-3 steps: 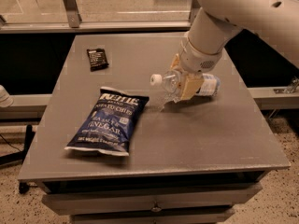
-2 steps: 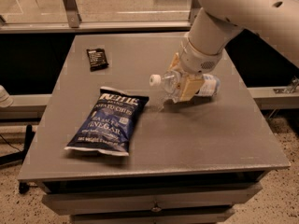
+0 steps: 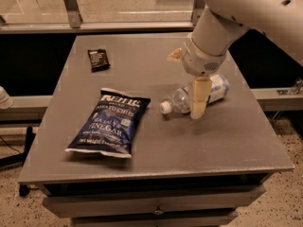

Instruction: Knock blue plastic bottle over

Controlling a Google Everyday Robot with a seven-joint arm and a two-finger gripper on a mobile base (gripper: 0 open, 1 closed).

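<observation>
The blue plastic bottle [image 3: 215,90] lies on its side on the grey table [image 3: 156,145], right of centre. Its white cap [image 3: 165,107] points left and toward the front, and its labelled body points toward the right edge. My gripper [image 3: 199,100] hangs from the white arm directly over the bottle's middle. It covers part of the bottle and reaches down to about table level in front of it. Nothing is held in it.
A dark blue chip bag [image 3: 110,123] lies flat left of the bottle, near its cap. A small black snack packet [image 3: 98,60] lies at the table's back left. A glass-and-metal railing [image 3: 71,6] runs behind the table.
The bottle's cap end has swung toward the front of the table, while its body stayed near the right side. My gripper has shifted right and now stands upright over the bottle's middle.
</observation>
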